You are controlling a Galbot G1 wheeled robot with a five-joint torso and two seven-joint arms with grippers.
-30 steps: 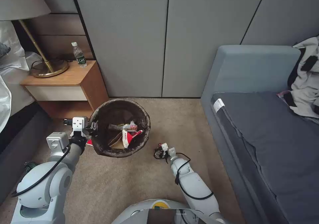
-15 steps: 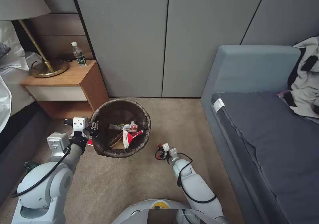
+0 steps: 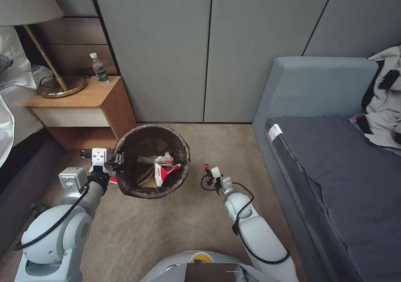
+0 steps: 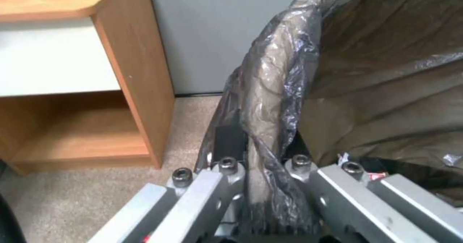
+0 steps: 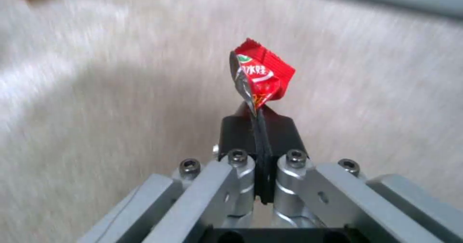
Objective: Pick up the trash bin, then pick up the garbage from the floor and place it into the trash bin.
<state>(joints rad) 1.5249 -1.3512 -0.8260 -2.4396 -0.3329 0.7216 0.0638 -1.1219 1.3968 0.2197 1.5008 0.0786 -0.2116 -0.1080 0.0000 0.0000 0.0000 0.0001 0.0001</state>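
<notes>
The trash bin (image 3: 151, 160), lined with a crinkled dark bag, hangs above the carpet in front of the nightstand. My left gripper (image 3: 118, 161) is shut on its rim (image 4: 263, 134) on the bin's left side. Inside the bin lie several pieces of garbage, among them a red-and-white packet (image 3: 163, 171) and a tan scrap (image 3: 146, 177). My right gripper (image 3: 207, 174) hovers to the right of the bin, shut on a small red snack packet (image 5: 260, 75) that sticks out past its fingertips above the carpet. A small green bottle (image 3: 37, 209) lies on the floor by my left shoulder.
A wooden nightstand (image 3: 83, 106) with a lamp (image 3: 46, 56) and a water bottle (image 3: 100, 69) stands behind the bin at the left. A grey sofa (image 3: 334, 156) runs along the right. Grey wall panels (image 3: 209, 48) close the back. Open carpet (image 3: 209, 144) lies between bin and sofa.
My right gripper has risen and moved forward and to the right with the red packet. The bin and left gripper have barely moved.
</notes>
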